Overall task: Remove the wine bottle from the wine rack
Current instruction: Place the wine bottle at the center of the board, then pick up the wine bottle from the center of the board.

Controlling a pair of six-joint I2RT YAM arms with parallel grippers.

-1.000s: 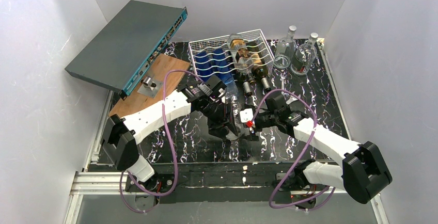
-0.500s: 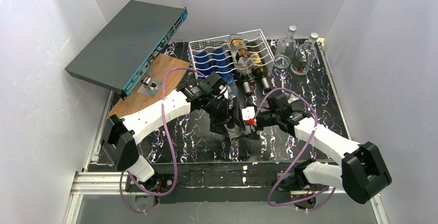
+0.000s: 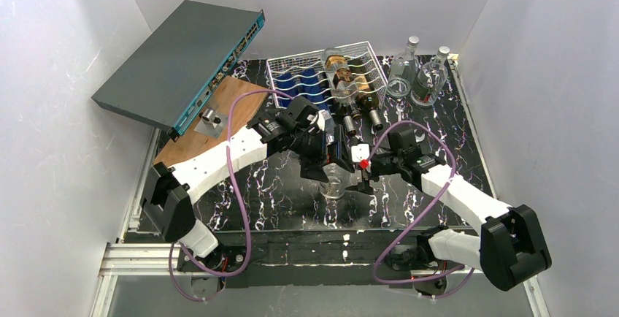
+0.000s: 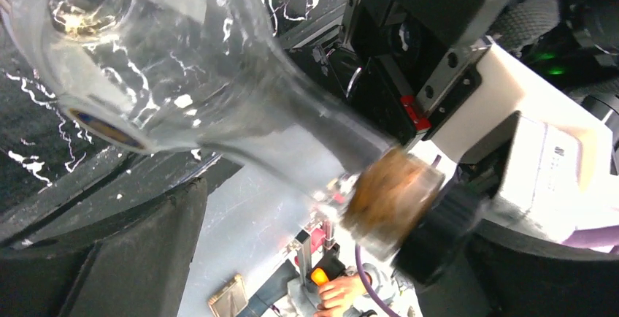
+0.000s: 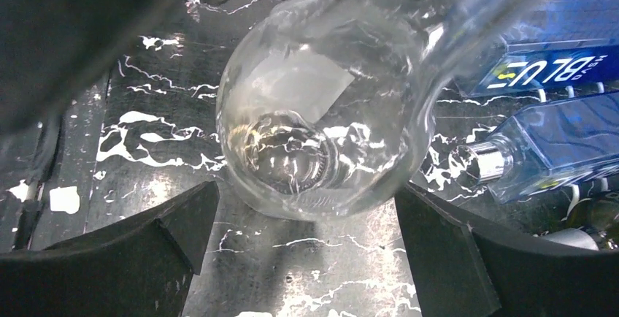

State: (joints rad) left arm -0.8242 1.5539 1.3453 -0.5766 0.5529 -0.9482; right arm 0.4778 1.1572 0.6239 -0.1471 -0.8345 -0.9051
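The clear glass wine bottle (image 3: 333, 183) is off the white wire wine rack (image 3: 278, 63), standing upright on the black table between the two arms. In the left wrist view its neck and brown-topped cap (image 4: 390, 200) cross the gap of my left gripper (image 4: 306, 222), which is open; the cap is close to the right finger. My left gripper (image 3: 326, 156) sits above the bottle. My right gripper (image 3: 363, 178) is open beside it. In the right wrist view the bottle's round base (image 5: 314, 127) is down on the table just beyond the spread fingers of the right gripper (image 5: 306, 200); neither finger touches it.
The rack holds blue bottles (image 3: 303, 87) and dark bottles (image 3: 354, 87), necks pointing at the arms. Two clear bottles (image 3: 416, 76) stand to its right. A grey network switch (image 3: 182, 61) leans at the back left over a wooden board (image 3: 219, 116). White walls enclose the table.
My left gripper has opened from its hold on the bottle's neck and drawn back toward the rack. The bottle now shows lower, with its base nearer the arms. The right gripper shifted slightly right.
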